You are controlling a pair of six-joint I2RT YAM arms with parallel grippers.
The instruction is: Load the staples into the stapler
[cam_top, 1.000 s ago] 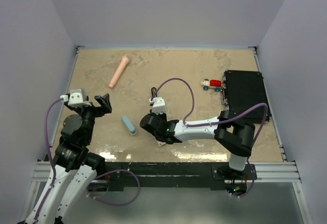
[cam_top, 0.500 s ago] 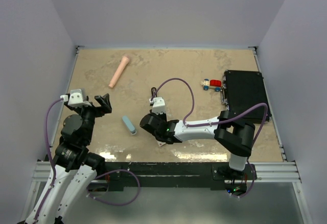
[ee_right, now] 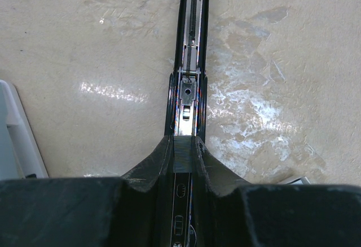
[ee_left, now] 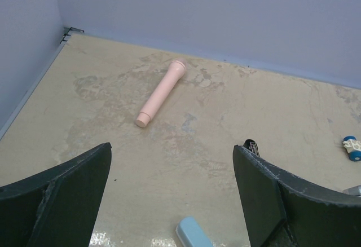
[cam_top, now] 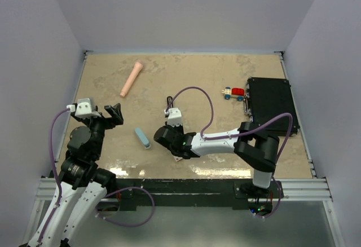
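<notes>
Right end effector (ee_right: 183, 148) is clamped narrow on a grey strip of staples, over the black stapler (ee_right: 190, 72). The stapler's magazine channel is open, with rail and spring exposed, and it points away from the fingers along the counter (ee_right: 84, 44). Left end effector (ee_left: 172, 151) is spread wide and holds nothing, raised over the counter's left side. A grey-blue block (cam_top: 142, 137) lies on the counter between the two arms, near the stapler but apart from it. A pink cylinder (cam_top: 131, 79) lies at far left. A toy car (cam_top: 233, 93) sits beside a black case (cam_top: 271, 103) at right.
</notes>
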